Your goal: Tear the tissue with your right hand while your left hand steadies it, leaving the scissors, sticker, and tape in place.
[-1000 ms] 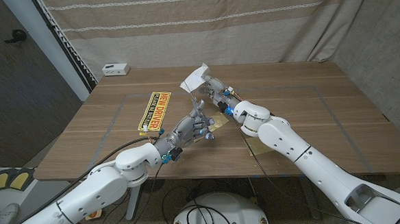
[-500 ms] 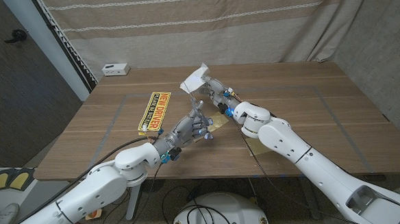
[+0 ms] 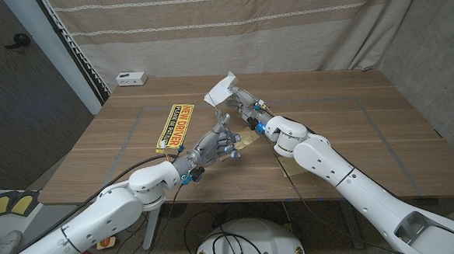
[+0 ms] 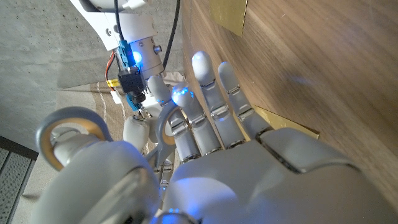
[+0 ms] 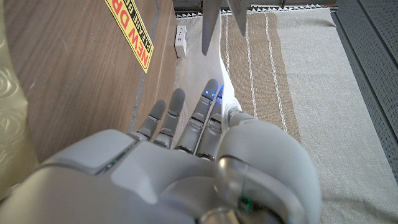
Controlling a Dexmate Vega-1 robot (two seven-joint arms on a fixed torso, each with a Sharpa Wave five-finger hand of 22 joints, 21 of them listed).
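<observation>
My right hand [image 3: 243, 107] holds a white tissue [image 3: 222, 89] up above the middle of the table, pinched between its fingers. In the right wrist view the tissue [image 5: 225, 81] runs as a thin white strip past the fingertips of that hand [image 5: 186, 155]. My left hand [image 3: 217, 142] stands just below and in front of the right one, fingers stretched up towards it, and I see a pair of scissors in its grasp. In the left wrist view its straight fingers [image 4: 211, 106] point at the right wrist. The yellow NEW DRIVER sticker [image 3: 173, 126] lies flat to the left.
A tan, gold-patterned flat piece [image 3: 248, 144] lies on the wooden table [image 3: 344, 136] under the two hands. A small white device [image 3: 131, 77] sits at the back left corner. A striped curtain hangs behind the table.
</observation>
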